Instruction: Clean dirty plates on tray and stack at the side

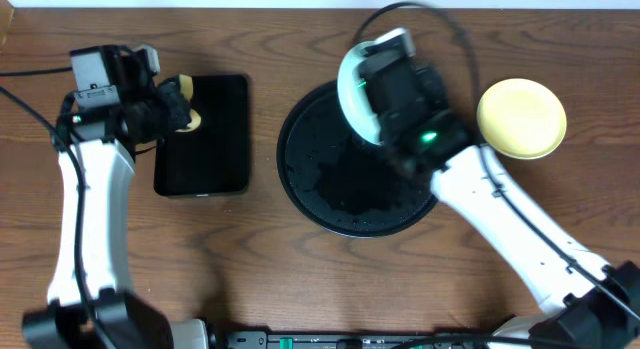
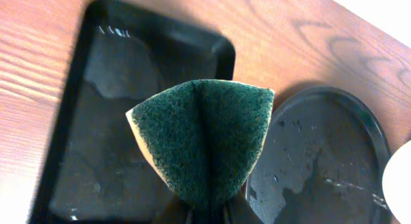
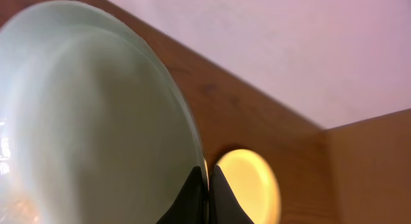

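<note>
A blue plate [image 1: 352,85] is held by the right claw [image 3: 207,196]. The claw's two fingers [image 3: 192,197] are pinched tight on the plate's rim. The plate is tipped up on its edge, over the far side of the round tray [image 1: 330,194]. Whether the plate touches the tray cannot be told. In the right wrist view, the plate fills the left side and looks smooth and pale.

A yellow plate [image 1: 521,118] is laid flat on the table [image 1: 300,279], to the right of the round tray. It is near the tray but not touching it. The yellow plate [image 3: 247,184] is also seen just behind the right claw's fingers.

The round tray is black and shiny. Small specks and shiny streaks are seen on it [image 2: 321,160] in the left wrist view.

A green sponge [image 2: 202,140] is held by the left claw [image 1: 176,103]. The sponge is squeezed into a fold by the claw. It is held above the flat black tray [image 1: 205,139], at that tray's far left corner. This tray lies on the table to the left of the round tray, with a small gap of bare wood between them.
</note>
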Controlling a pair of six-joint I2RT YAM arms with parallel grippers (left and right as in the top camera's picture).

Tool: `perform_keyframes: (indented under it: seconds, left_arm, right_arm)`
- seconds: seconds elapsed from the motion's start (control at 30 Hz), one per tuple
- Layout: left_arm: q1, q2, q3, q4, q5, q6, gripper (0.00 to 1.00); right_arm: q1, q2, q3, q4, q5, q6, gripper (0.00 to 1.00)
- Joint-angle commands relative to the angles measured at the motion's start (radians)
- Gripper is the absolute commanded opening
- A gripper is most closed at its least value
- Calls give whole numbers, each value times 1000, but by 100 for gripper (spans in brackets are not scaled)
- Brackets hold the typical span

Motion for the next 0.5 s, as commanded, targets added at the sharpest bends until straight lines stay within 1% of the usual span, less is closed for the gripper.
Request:
perform_keyframes:
  seconds: [0.0,0.1,0.2,0.3,0.37,0.47]
  left_arm:
    - [28,75,0,-16,181,71,8]
    - [27,119,-1,-26,180,107,8]
    - [27,145,-1,-33,179,108,8]
    - [27,154,-1,-37,175,108,8]
    - [27,158,-2,-41,175,111,8]
    - [27,159,-3,-44,175,111,8]
  right_arm:
    - [72,0,-2,11,283,-36,1]
    - [115,0,-3,10,329,9,1]
    - [141,0,-10,10,334,50,1]
    - [153,0,-20,10,393,93,1]
    - [159,0,-23,10,430,106,1]
    - [161,0,-23,10,433,105,1]
